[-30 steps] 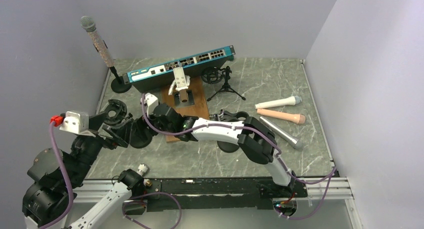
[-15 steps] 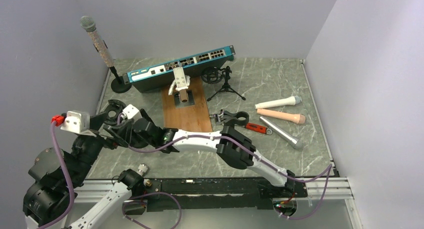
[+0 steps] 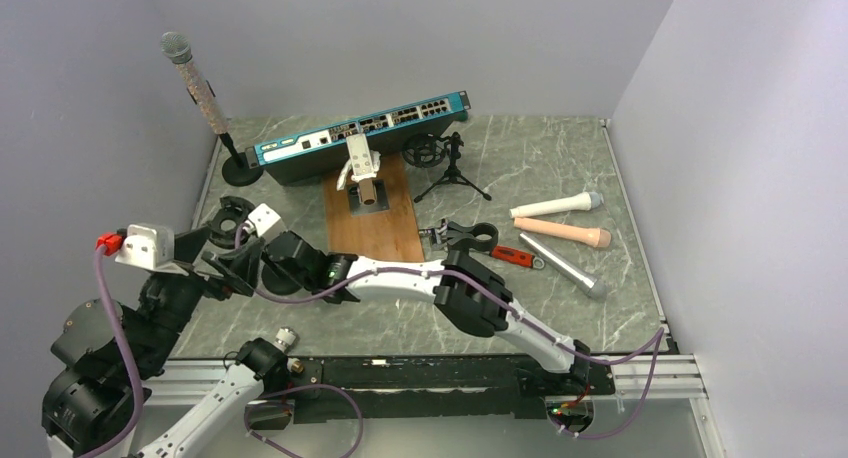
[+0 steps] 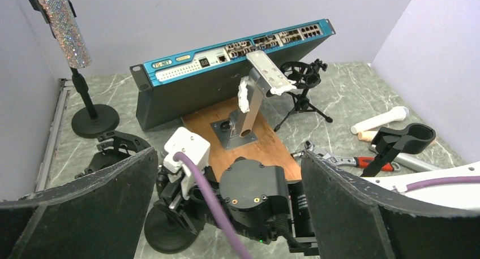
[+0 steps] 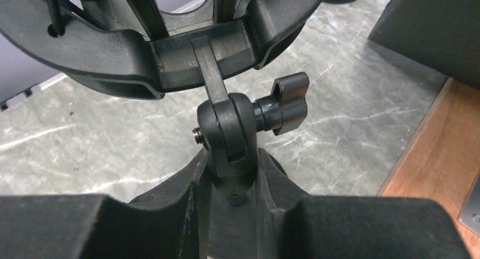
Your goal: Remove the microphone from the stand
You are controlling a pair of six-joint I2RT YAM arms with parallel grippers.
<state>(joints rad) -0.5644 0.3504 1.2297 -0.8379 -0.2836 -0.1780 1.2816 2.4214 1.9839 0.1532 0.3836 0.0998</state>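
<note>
Since a second ago the right gripper (image 3: 400,273) has moved only a little at the front left of the bench (image 3: 540,158), and its jaws have come together; now the right gripper (image 5: 229,182) is closed around the swivel joint of a small stand (image 5: 226,129), which carries only an empty shock-mount ring (image 5: 141,61); the left gripper (image 4: 226,211) is wide open just beside it and holds nothing; the microphone (image 3: 198,86) sits tilted in its tall stand (image 3: 242,168) at the back left corner, well apart from both; so the main danger, I think, is effort spent on the wrong stand; the two arms are also crowded together, and a careless move could knock them against each other or drag the small stand over; a later reach could tip the tall stand, which looks top-heavy.
</note>
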